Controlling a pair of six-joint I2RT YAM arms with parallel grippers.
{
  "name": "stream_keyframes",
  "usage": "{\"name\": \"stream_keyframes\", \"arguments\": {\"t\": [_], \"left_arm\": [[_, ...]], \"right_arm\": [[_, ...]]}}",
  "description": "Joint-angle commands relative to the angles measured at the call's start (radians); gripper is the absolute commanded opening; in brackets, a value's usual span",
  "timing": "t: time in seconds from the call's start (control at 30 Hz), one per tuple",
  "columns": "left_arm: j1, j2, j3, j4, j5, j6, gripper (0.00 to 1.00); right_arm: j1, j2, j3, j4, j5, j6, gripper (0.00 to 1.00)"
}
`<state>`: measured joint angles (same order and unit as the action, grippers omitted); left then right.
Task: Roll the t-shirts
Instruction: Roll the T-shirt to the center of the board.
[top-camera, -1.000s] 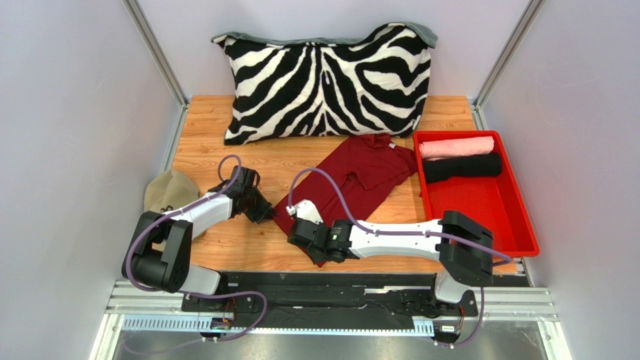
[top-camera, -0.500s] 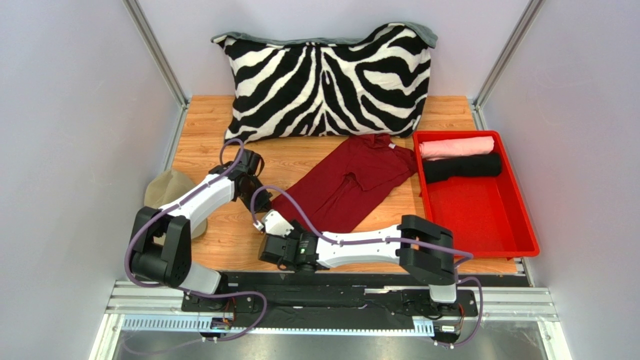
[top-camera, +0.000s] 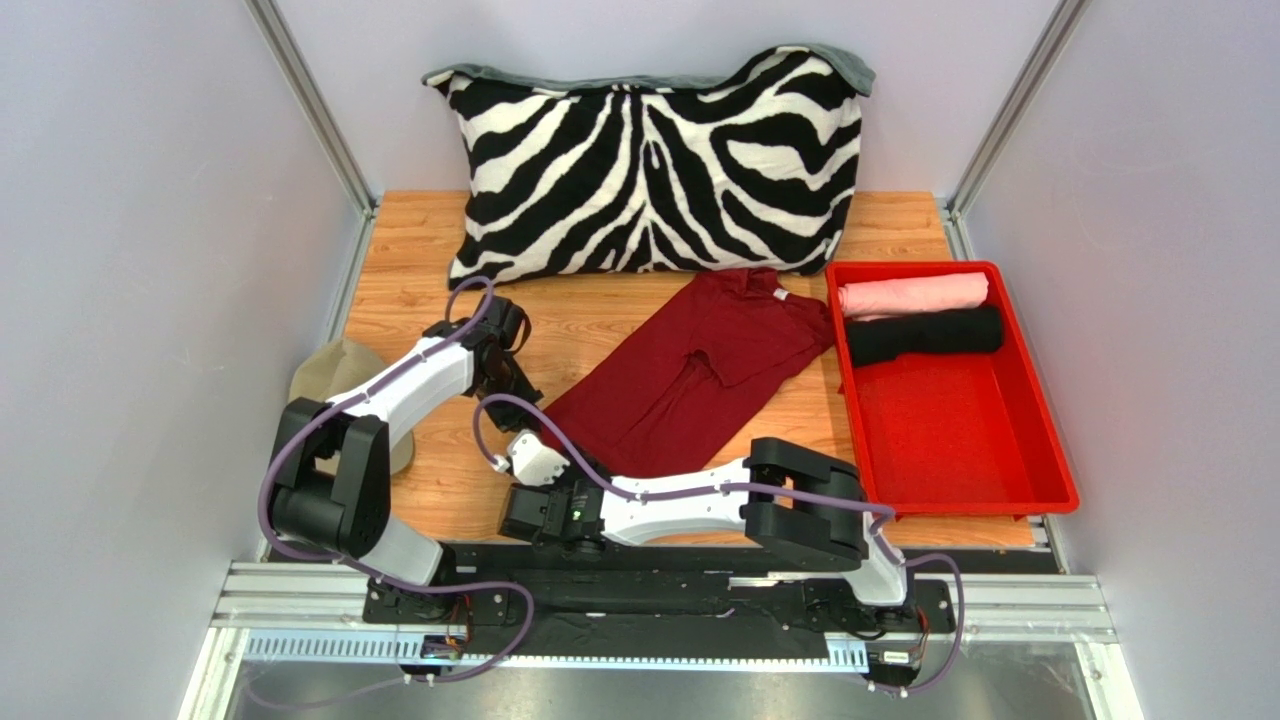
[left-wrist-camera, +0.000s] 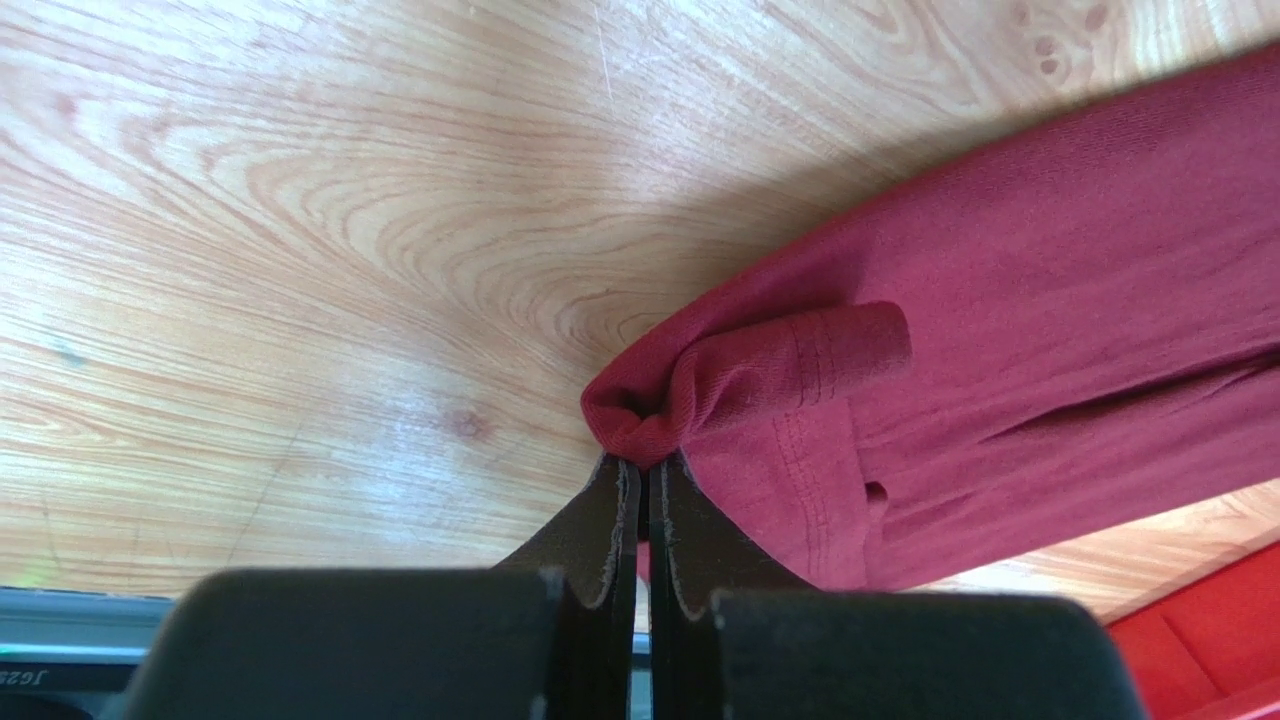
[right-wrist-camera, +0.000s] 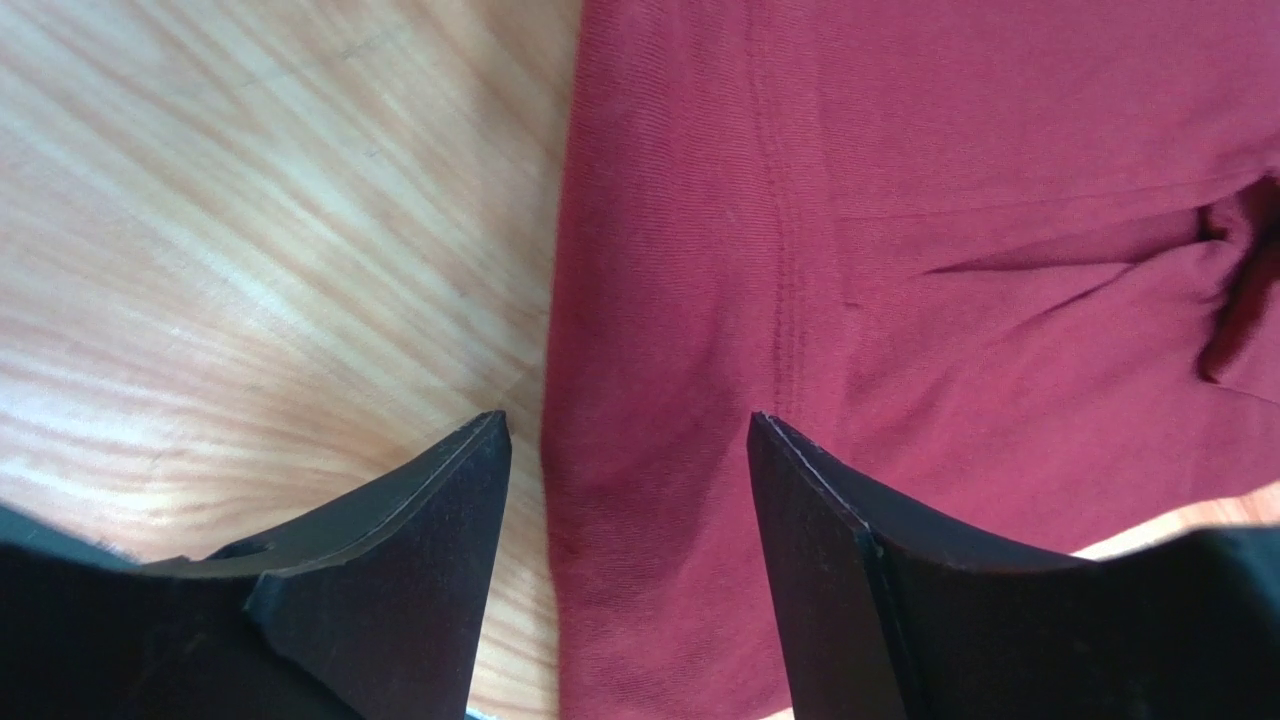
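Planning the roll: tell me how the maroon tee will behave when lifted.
Likely floppy: the maroon tee bunches where the left pincer pinches it. Probably sags and drags if raised, since most lies flat on the table.

The top camera is mounted high behind the arm bases, facing down and forward over the whole table (top-camera: 406, 285). Each wrist camera looks along its own gripper, the left gripper (left-wrist-camera: 646, 458) and the right gripper (right-wrist-camera: 628, 423), from close above the wood. All three views share the maroon t-shirt (top-camera: 691, 375).
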<state>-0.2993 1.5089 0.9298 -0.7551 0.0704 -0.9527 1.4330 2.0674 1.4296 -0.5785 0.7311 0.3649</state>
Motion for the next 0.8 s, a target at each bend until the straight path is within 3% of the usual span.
{"name": "stream_keyframes", "arguments": {"t": [0.0,0.5,0.77], "left_arm": [[0.022,-0.003,0.038,-0.041,0.012,0.034,0.0],[0.032,0.024,0.089,-0.084,0.045,0.098,0.0],[0.043,0.024,0.101,-0.092,0.039,0.111,0.0]], "right_arm": [[0.017,0.019,0.005,0.035,0.089,-0.004,0.64],[0.092,0.074,-0.018,0.02,0.182,0.032,0.63],[0.092,0.049,-0.107,-0.003,0.225,0.086,0.54]]}}
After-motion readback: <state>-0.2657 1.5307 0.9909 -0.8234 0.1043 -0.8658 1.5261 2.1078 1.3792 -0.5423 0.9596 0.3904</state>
